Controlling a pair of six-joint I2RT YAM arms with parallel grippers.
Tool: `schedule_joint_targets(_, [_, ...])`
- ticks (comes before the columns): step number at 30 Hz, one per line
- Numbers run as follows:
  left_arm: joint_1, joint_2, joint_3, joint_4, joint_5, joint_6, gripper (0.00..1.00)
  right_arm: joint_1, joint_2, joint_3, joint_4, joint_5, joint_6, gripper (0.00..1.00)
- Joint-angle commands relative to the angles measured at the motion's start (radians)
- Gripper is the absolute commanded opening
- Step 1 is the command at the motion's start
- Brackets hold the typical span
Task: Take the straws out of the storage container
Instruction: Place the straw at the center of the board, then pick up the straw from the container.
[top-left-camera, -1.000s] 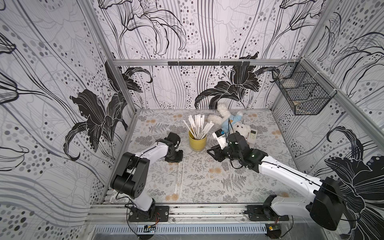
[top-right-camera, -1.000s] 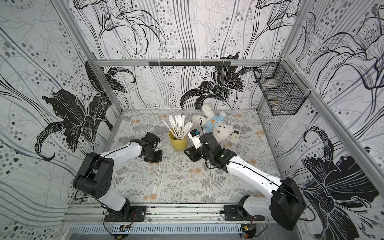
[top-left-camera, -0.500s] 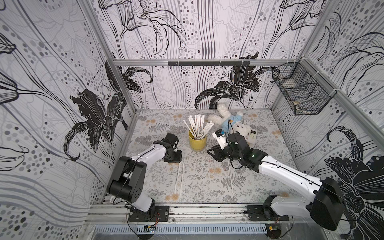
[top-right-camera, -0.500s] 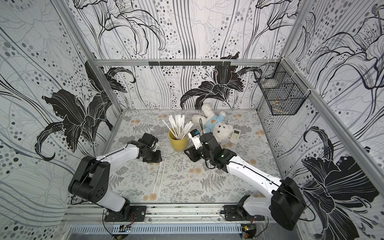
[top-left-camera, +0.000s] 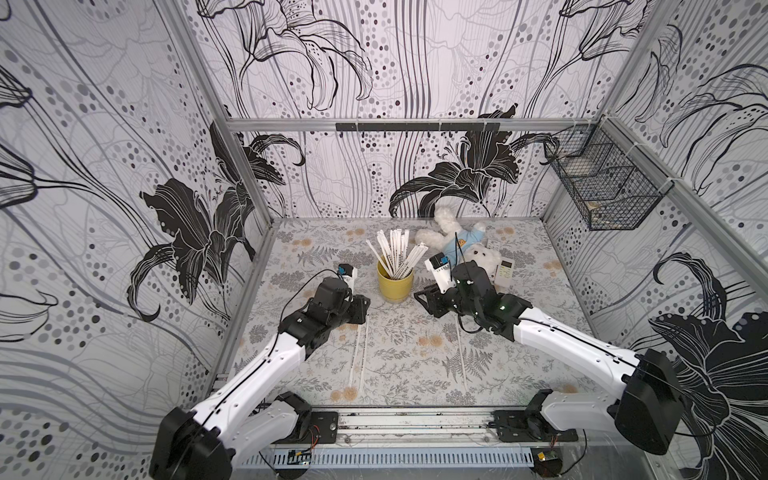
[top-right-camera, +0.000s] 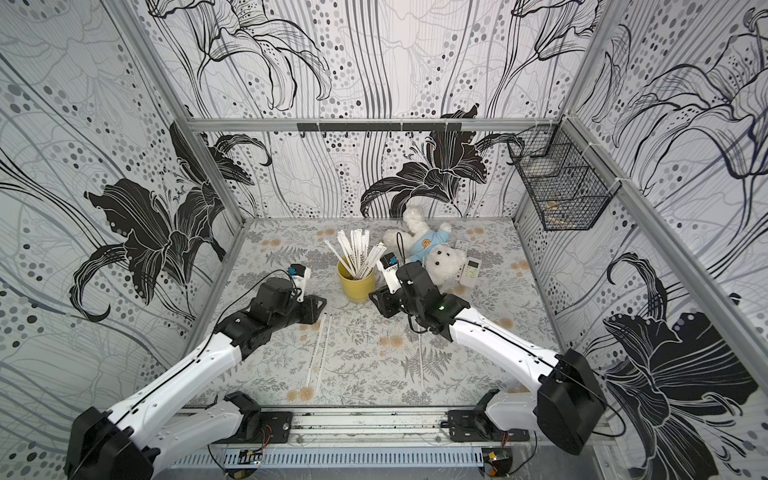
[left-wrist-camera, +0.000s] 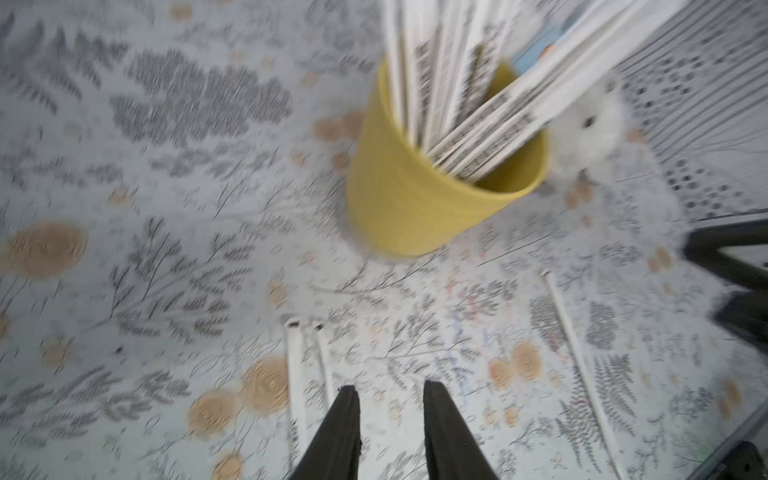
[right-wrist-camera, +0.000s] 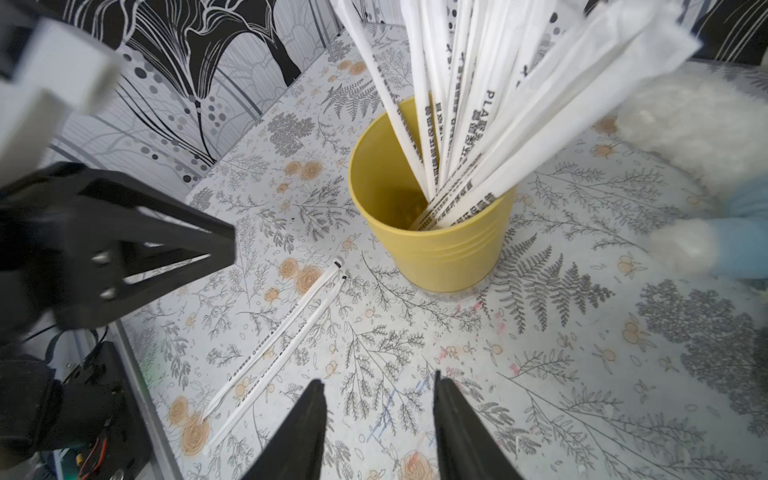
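The cup (top-left-camera: 395, 286) stands upright toward the back of the tabletop (top-left-camera: 409, 368), just beside a teddy (top-left-camera: 459, 245). Most of the straws (top-left-camera: 397, 255) stand fanned inside it and lean out over the rim. Three more lie flat on the tabletop, all clear of the cup. A pair of straws (top-right-camera: 318, 353) lies side by side in front of the cup and to its left. A single straw (top-right-camera: 421, 361) lies in front and to its right.

The left pincer (left-wrist-camera: 388, 390) hangs well above the tabletop on the cup's left. Its jaws are moderately apart with nothing between them, though that wrist view is blurred. The right pincer (right-wrist-camera: 378, 384) is held high on the cup's right and points toward the cup, its jaws well apart and empty. Both pincers are apart from the cup and the straws standing in it.
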Motion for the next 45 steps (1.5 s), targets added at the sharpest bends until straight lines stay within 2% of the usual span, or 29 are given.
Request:
schedule_joint_targets(1, [-0.101,-0.046,-0.061,0.236,-0.086,0.038,0.32,0.002,0.030,0.044,0.053,0.093,-0.023,0.45])
schedule_joint_targets(3, [-0.167,-0.053,-0.094,0.341,-0.117,0.092,0.32,0.001,0.055,0.060,0.092,0.116,-0.019,0.45])
schedule_joint_targets(6, [-0.211,-0.049,-0.147,0.480,-0.195,0.130,0.32,0.001,0.114,0.117,0.123,0.112,-0.012,0.44])
schedule_joint_targets(10, [-0.211,-0.069,-0.226,0.639,-0.302,0.105,0.29,0.002,0.229,0.250,0.109,0.033,-0.045,0.43])
schedule_joint_targets(14, [-0.210,-0.089,-0.292,0.739,-0.396,0.093,0.26,0.002,0.346,0.402,0.042,0.006,-0.134,0.43])
schedule_joint_targets(18, [-0.197,-0.057,-0.306,0.768,-0.419,0.101,0.28,0.002,0.451,0.537,-0.009,0.014,-0.211,0.43])
schedule_joint_targets(21, [-0.142,-0.013,-0.305,0.770,-0.386,0.071,0.30,0.002,0.522,0.635,-0.048,0.010,-0.250,0.44])
schedule_joint_targets(25, [-0.028,0.018,-0.326,0.803,-0.281,0.005,0.30,0.003,0.602,0.748,-0.094,0.000,-0.273,0.44])
schedule_joint_targets(28, [0.012,0.012,-0.353,0.835,-0.257,-0.009,0.30,0.005,0.639,0.789,-0.111,0.002,-0.282,0.44])
schedule_joint_targets(39, [0.049,-0.019,-0.387,0.834,-0.229,0.008,0.30,0.013,0.784,0.950,-0.182,0.003,-0.307,0.43])
schedule_joint_targets(45, [0.048,-0.016,-0.387,0.835,-0.222,0.017,0.30,0.020,0.806,0.985,-0.205,0.046,-0.316,0.30])
